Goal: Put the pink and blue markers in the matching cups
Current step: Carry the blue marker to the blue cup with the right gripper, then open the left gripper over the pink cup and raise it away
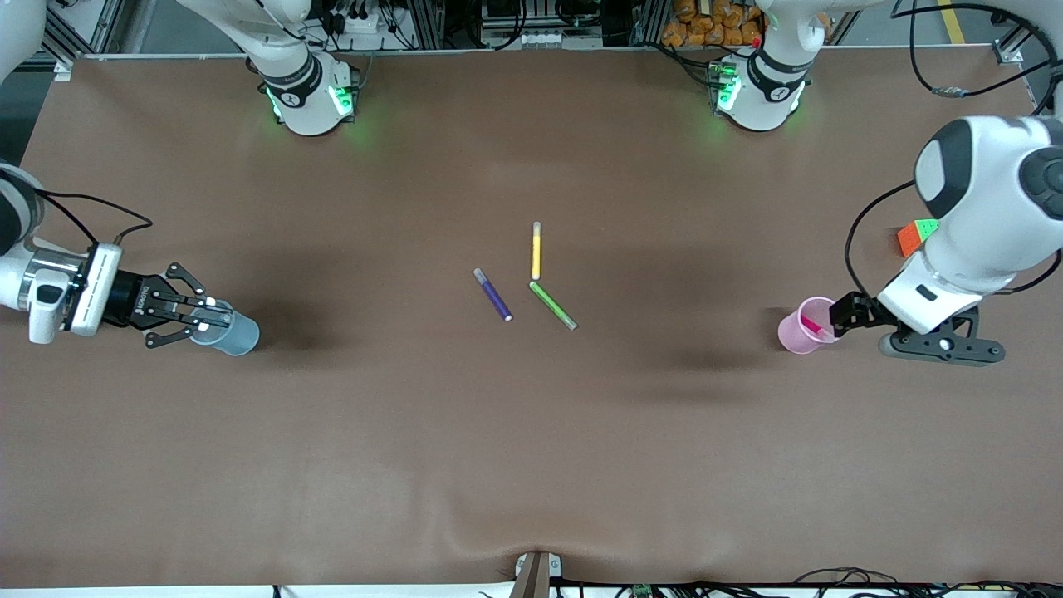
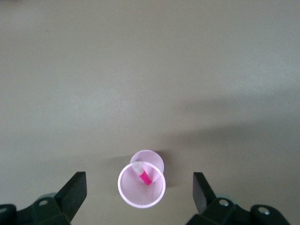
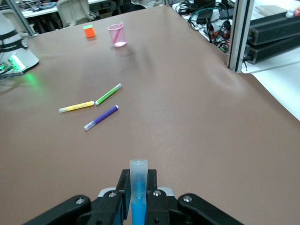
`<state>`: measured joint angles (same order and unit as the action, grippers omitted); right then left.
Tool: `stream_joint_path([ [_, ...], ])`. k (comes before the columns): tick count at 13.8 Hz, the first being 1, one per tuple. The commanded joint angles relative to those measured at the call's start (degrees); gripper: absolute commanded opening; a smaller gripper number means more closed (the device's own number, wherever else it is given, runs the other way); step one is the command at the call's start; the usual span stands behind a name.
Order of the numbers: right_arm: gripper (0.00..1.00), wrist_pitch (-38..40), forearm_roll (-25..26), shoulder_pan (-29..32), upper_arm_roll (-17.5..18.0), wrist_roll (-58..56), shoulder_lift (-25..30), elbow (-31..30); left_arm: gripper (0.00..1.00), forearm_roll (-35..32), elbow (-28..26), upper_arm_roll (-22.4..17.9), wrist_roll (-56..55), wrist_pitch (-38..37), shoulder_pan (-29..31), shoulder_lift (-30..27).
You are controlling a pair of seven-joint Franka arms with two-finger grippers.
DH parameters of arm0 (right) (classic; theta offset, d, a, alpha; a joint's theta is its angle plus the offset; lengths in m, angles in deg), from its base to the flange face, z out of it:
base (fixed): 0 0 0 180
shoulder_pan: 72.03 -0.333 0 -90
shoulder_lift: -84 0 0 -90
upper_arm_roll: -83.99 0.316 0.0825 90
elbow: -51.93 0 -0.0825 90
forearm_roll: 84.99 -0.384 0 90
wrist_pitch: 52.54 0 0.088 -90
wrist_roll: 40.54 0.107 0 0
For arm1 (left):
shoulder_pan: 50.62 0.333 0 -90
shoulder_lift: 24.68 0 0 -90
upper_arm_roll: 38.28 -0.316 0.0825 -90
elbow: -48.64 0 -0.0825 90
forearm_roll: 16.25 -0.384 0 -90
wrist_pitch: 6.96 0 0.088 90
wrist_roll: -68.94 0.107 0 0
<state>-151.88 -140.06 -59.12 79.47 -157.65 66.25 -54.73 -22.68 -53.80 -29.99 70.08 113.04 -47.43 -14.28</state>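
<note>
The counter [image 1: 531,448] looks dull brown, like soft cloth. The pink cup [image 1: 802,327] is thin see-through plastic. The blue marker [image 3: 138,197] looks smooth plastic.

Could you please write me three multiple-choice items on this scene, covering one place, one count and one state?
1. Where is the pink marker?
A. On the table beside a green marker
B. In the pink cup
C. In a blue cup

2. How many markers lie loose at the table's middle?
A. One
B. Five
C. Three

3. How is the left gripper set?
A. Open, over the pink cup
B. Shut on a yellow marker
C. Shut on the pink cup's rim

Key: 1 B, because the marker leans inside the pink cup. 2 C, because the purple marker, yellow marker and green marker lie there. 3 A, because its fingers stand wide apart on either side of the cup. The right gripper, at the blue cup, is shut on the blue marker.
</note>
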Motion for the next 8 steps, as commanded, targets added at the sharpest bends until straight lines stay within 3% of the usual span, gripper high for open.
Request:
stream_joint_path([
  [1, 0.03, 1.43, 0.31, 2.28, 0.83, -4.51, -1.33, 1.45, 1.00, 0.97, 5.40, 0.14, -0.17, -10.01, -0.63, -1.52],
  [4, 0.04, 1.43, 5.67, 3.52, 0.83, -7.94, -3.61, 1.71, 1.00, 2.12, 9.36, -2.30, 0.53, -16.97, -2.29, -2.66],
  [8, 0.04, 1.35, 6.47, 4.84, 0.83, -11.29, -5.90, 1.89, 1.00, 3.97, 13.32, -3.55, 0.44, -24.63, -3.54, -4.77],
])
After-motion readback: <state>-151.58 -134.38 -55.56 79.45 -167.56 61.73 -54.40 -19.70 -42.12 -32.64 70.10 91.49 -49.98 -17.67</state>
